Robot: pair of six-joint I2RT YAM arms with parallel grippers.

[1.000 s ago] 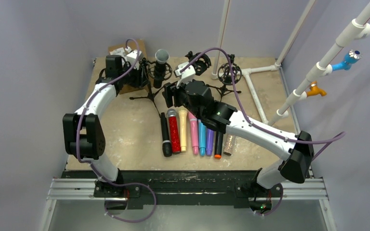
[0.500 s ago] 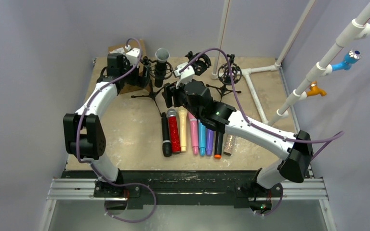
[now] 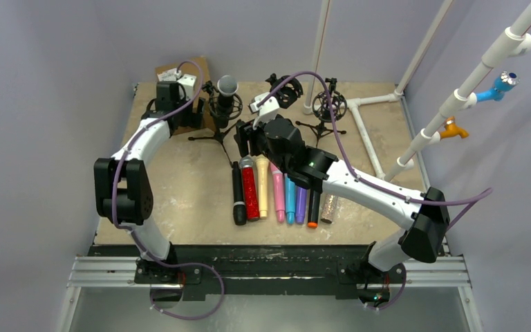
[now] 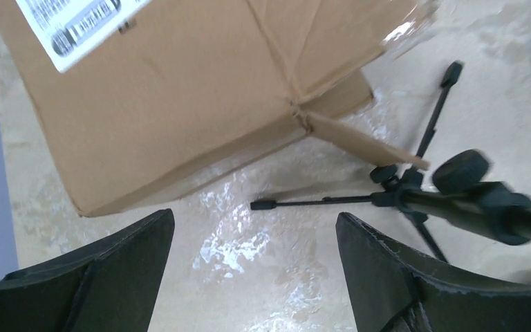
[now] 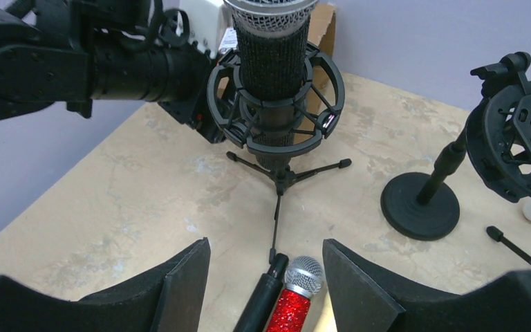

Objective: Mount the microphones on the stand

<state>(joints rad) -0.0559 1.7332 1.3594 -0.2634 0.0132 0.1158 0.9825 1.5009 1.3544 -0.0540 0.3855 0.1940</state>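
Upper centre: black mic point(image 5: 274, 69), silver mesh head, upright in shock-mount stand point(image 5: 330, 93); coloured mics point(image 3: 280, 194) rowed mid-frame. L gripper point(image 4: 254, 228), R gripper point(image 5: 266, 249): jaws apart, empty.

The glittery red microphone point(image 3: 249, 197) had a silver mesh head. Left of it lay a black microphone point(image 3: 238, 197). Right of it, in order, lay a cream microphone point(image 3: 263, 187), a pink microphone point(image 3: 278, 192), a blue microphone point(image 3: 290, 200), a purple microphone point(image 3: 301, 204), an orange-tipped black microphone point(image 3: 313, 209) and a glittery silver microphone point(image 3: 329, 207). Beyond it a black stand point(image 5: 278, 176) carried a black, silver-meshed mounted microphone point(image 5: 273, 62). The worktop point(image 3: 180, 173) was mottled beige. The cardboard box point(image 4: 180, 90) was brown with a white label.
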